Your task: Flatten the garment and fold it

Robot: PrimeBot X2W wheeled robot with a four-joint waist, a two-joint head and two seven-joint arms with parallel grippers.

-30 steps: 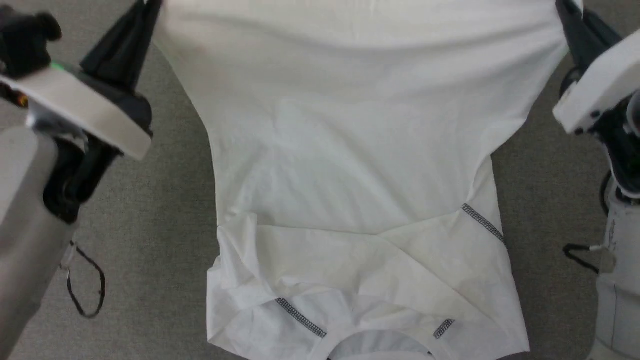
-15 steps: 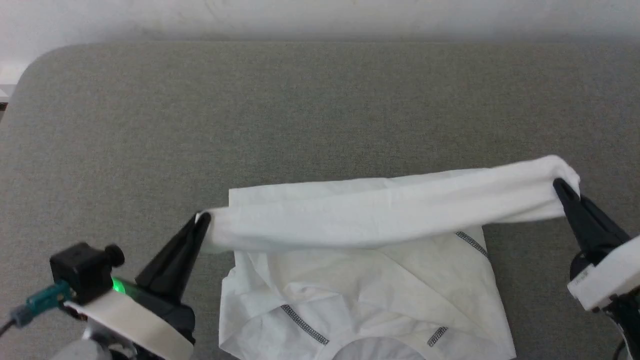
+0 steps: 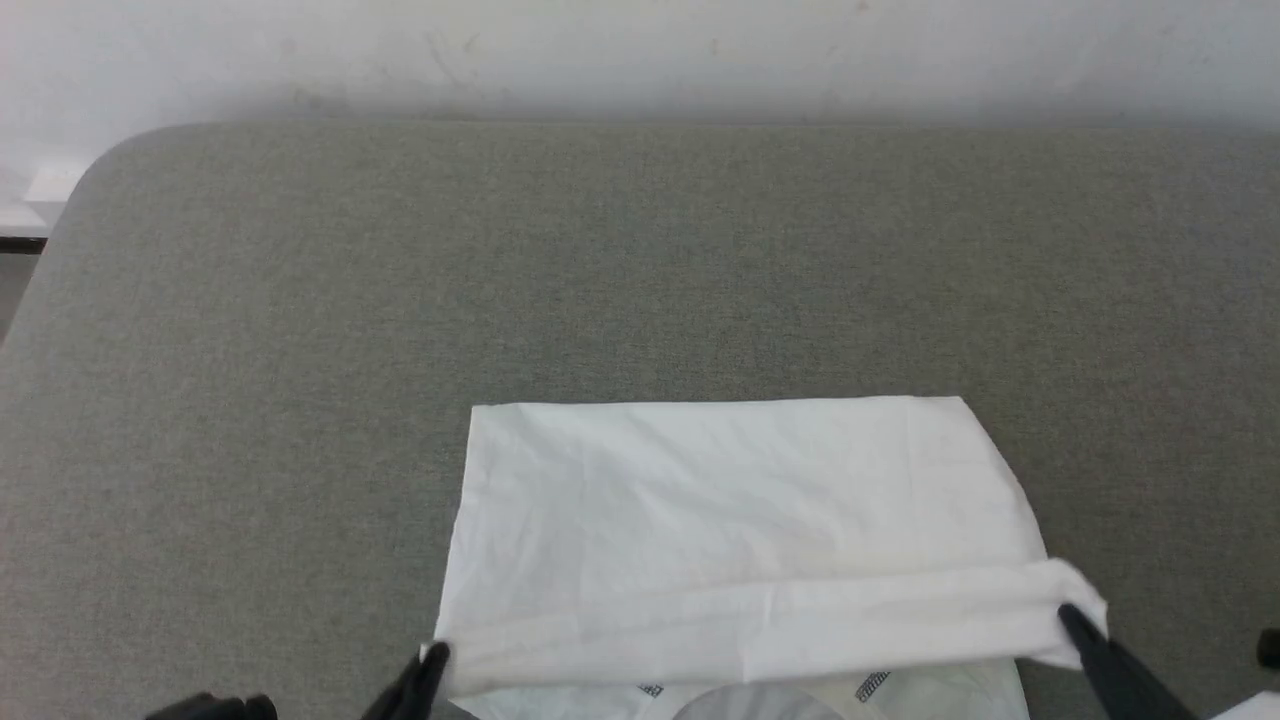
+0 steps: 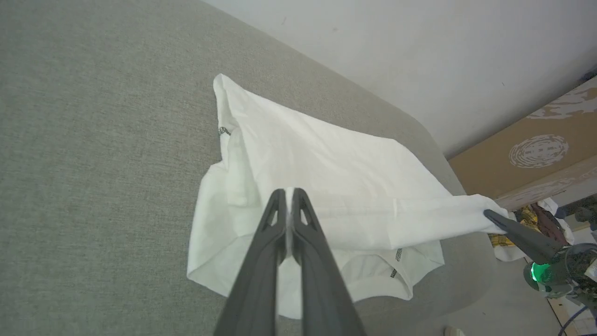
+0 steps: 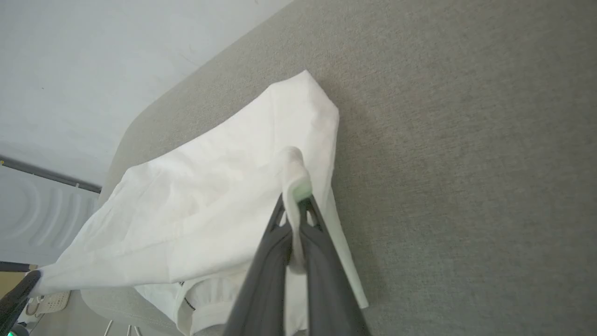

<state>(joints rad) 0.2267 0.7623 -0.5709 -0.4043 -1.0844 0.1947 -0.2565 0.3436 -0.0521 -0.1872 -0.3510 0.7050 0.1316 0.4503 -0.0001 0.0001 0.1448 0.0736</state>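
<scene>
The garment [image 3: 740, 500], a white shirt, lies on the grey table [image 3: 640, 250] near its front edge, folded over itself into a rectangle. Its neckline and dark seam stitching [image 3: 872, 684] peek out under the near fold. My left gripper [image 3: 435, 662] is shut on the folded edge's left corner, and my right gripper [image 3: 1072, 618] is shut on its right corner, holding that edge slightly raised. The left wrist view shows my left gripper [image 4: 289, 196] pinching fabric, with the right gripper [image 4: 489, 215] across the cloth. In the right wrist view, cloth bunches between the tips of my right gripper [image 5: 296, 201].
A pale wall runs behind the table, whose far left corner [image 3: 100, 165] is rounded. Beyond the table's edge in the left wrist view stand a cardboard box [image 4: 536, 154] and a heap of clothes [image 4: 536, 228] on the floor.
Both grippers brought the held edge down from high before the camera and toward the near side, laying the cloth over the shirt's upper part. The head view has also shifted.
</scene>
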